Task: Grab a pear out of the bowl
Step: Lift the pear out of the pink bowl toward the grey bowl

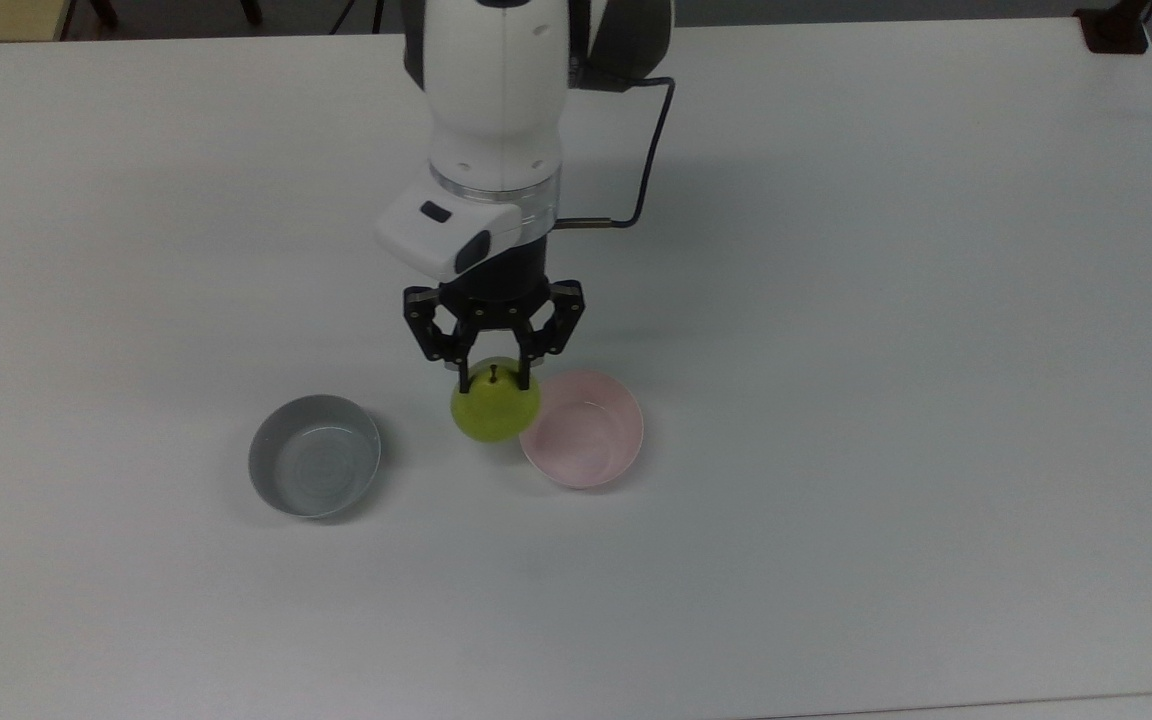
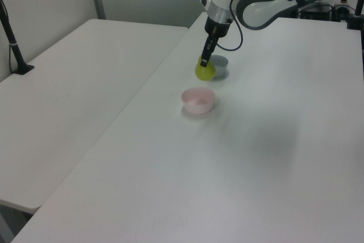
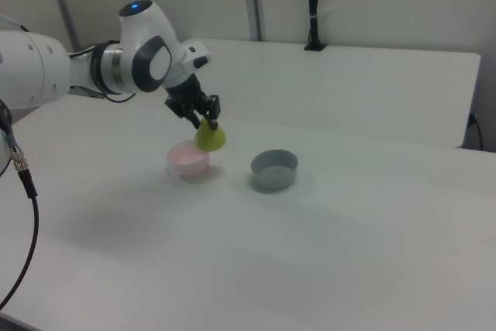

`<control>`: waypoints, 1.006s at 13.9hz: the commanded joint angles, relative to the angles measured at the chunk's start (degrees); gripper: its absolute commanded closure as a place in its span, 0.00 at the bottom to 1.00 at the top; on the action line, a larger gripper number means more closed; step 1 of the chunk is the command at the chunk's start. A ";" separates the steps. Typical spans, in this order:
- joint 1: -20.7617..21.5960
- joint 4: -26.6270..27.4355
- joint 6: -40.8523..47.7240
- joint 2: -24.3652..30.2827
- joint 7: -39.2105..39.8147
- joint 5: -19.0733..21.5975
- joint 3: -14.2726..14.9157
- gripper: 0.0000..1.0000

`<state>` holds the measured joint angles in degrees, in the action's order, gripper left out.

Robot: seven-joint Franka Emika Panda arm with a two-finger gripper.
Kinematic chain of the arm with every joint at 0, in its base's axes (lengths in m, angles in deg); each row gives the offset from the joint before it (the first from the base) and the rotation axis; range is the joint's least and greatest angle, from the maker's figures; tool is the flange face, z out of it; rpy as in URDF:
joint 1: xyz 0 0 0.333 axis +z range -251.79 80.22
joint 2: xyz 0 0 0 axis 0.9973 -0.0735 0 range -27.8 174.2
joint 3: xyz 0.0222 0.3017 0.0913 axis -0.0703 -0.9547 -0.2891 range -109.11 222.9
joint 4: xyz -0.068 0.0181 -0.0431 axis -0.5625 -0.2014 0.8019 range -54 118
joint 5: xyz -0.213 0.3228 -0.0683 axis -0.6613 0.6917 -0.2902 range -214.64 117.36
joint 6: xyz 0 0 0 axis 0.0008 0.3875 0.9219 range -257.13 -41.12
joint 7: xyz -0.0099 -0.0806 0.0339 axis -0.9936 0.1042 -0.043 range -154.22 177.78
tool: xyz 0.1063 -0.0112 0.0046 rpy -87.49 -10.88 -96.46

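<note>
The yellow-green pear (image 1: 495,405) (image 2: 205,70) (image 3: 209,138) hangs in the air with my gripper (image 1: 494,378) (image 2: 203,61) (image 3: 208,123) shut on its top, the dark stem showing between the fingers. In the top view it sits just left of the pale pink bowl (image 1: 584,441), between the two bowls. The pink bowl (image 2: 198,100) (image 3: 188,160) stands on the white table with nothing in it. In the right view the pear hovers above the pink bowl's right rim.
A grey bowl (image 1: 314,468) (image 2: 219,65) (image 3: 274,169) of similar size stands on the table (image 1: 886,400), left of the pink one in the top view. The arm's black cable (image 1: 648,160) loops beside the wrist. A second table (image 2: 62,101) adjoins on the left view's left.
</note>
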<state>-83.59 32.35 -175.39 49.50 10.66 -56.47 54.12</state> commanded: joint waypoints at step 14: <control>-12.13 18.20 0.37 7.96 16.50 -0.52 -0.21 0.68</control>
<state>-94.68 47.89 -175.38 55.07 25.00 -56.47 54.13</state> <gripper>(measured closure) 0.524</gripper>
